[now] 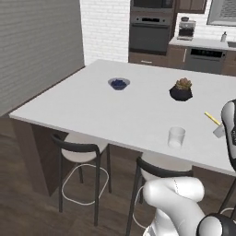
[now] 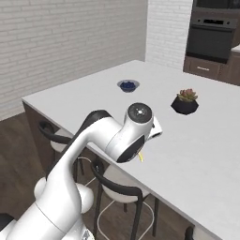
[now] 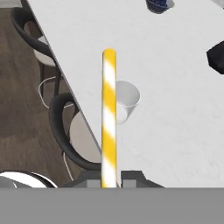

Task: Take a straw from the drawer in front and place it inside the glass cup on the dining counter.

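Stools (image 1: 85, 152): lower left of the left base view, tucked under the near edge, black frames and pale seats; likely parked clear of the work above.
Dining counter (image 1: 92, 101): across the middle of the left base view, white top bare around the cup, so room for a descent from above.
Blue bowl (image 1: 119, 83): upper middle of the left base view, well apart from the cup; no part in the job.
Glass cup (image 1: 176, 137): lower right of centre in the left base view, upright, mouth up, near the counter's near edge, within reach; empty as far as visible.
Plant pot (image 1: 181, 90): right of centre, behind the cup and well apart from it.
Straw (image 3: 109, 118): centre of the hand view, yellow and white striped, running from bottom centre up the frame and crossing the cup's left rim; free end not yet inside the glass.
Gripper (image 3: 109, 178): bottom centre of the hand view, fingers clamped on the straw's lower end, gripped at the end so the rest projects free.
Stage: carried over the counter, probably lining up on the cup mouth.
Risk: tip catching the rim.
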